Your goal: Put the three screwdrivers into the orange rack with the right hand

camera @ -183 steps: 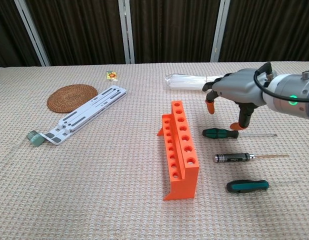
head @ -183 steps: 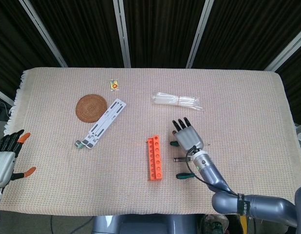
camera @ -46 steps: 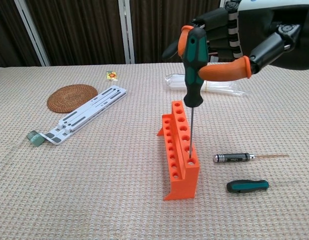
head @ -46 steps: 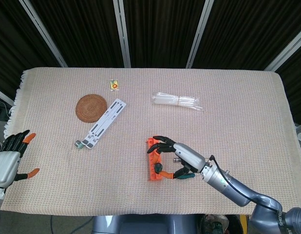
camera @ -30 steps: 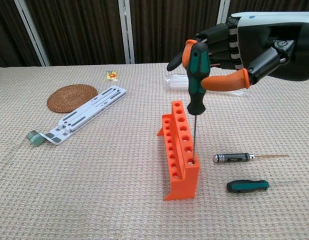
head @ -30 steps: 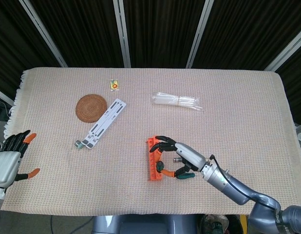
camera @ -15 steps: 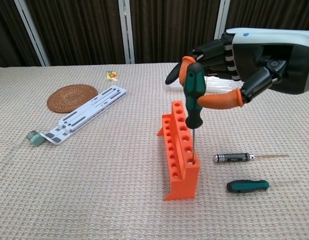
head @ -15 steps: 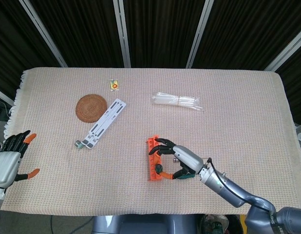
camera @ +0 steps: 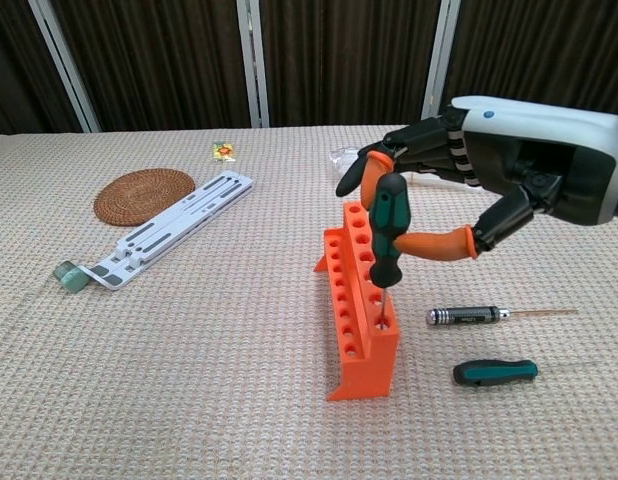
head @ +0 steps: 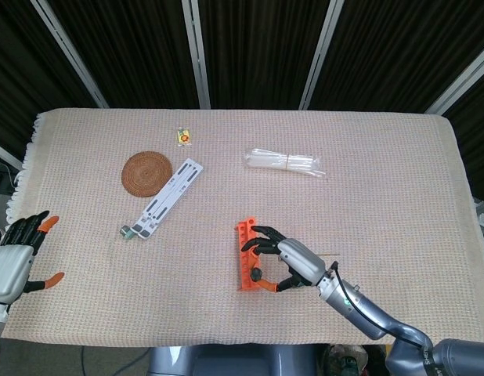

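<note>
head view: your right robot hand (head: 283, 262) sits over the near end of the orange rack (head: 247, 252), fingers curled; what it grips is hidden from here. your left robot hand (head: 13, 258) hangs off the bench's (head: 383, 196) left edge, fingers spread, holding nothing. woven coaster (head: 146, 172), white slotted bracket (head: 165, 196) and clear plastic bundle (head: 287, 161) lie farther back.

chest view: your right robot hand (camera: 469, 190) holds the green-handled screwdriver (camera: 385, 232) upright, thumb and finger pinching the handle, shaft down in the rack's (camera: 357, 300) nearest hole. black-handled screwdriver (camera: 489, 316) and teal-handled screwdriver (camera: 495, 373) lie flat on the bench (camera: 189, 380), right of the rack, apart from it.
</note>
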{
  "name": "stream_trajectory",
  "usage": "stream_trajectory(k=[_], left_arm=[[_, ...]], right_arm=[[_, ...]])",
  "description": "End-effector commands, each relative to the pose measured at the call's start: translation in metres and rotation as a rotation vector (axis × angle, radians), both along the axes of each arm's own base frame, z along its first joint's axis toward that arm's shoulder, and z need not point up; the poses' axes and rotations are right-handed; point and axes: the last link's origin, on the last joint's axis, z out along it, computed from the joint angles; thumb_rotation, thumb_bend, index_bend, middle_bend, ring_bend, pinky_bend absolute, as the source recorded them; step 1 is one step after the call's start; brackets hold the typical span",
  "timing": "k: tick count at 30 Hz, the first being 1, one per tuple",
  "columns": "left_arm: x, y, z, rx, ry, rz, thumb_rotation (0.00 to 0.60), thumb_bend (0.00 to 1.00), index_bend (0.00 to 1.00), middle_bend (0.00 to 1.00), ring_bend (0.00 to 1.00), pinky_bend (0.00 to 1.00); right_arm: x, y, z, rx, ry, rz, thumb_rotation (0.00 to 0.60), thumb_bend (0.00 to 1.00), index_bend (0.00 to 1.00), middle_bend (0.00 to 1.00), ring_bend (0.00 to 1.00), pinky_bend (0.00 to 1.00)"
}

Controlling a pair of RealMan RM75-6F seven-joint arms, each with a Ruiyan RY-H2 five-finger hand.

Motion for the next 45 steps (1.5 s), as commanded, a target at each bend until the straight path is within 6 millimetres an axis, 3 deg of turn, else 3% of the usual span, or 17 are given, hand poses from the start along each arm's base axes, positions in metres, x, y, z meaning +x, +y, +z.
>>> stream_trajectory(k=[1, 32, 41, 45], left_arm=[[0.001, 0.0, 0.0, -0.002, 0.0, -0.003, 0.6, 0.15, 0.08, 0.0, 0.0, 0.0], [0.001, -0.003, 0.002, 0.008, -0.002, -0.005, 0.6, 0.15, 0.08, 0.0, 0.0, 0.0], [0.0, -0.004, 0.003, 0.007, -0.002, -0.006, 0.6, 0.15, 0.08, 0.0, 0.0, 0.0], [0.001, -0.004, 0.003, 0.009, -0.004, -0.01, 0.6, 0.15, 0.08, 0.0, 0.0, 0.0]], right_arm=[[-0.001, 0.001, -0.001, 0.0, 0.0, 0.001, 0.6, 0.36, 0.64, 0.25, 0.0, 0.0], [-0.015, 0.01, -0.036, 0.013, 0.0, -0.047, 0.6, 0.35, 0.58, 0.21, 0.0, 0.0], [-0.017, 0.01, -0.035, 0.01, 0.013, -0.046, 0.6, 0.28, 0.34, 0.15, 0.0, 0.0], [-0.018, 0.011, -0.032, 0.001, 0.02, -0.037, 0.6, 0.2, 0.18, 0.1, 0.0, 0.0]])
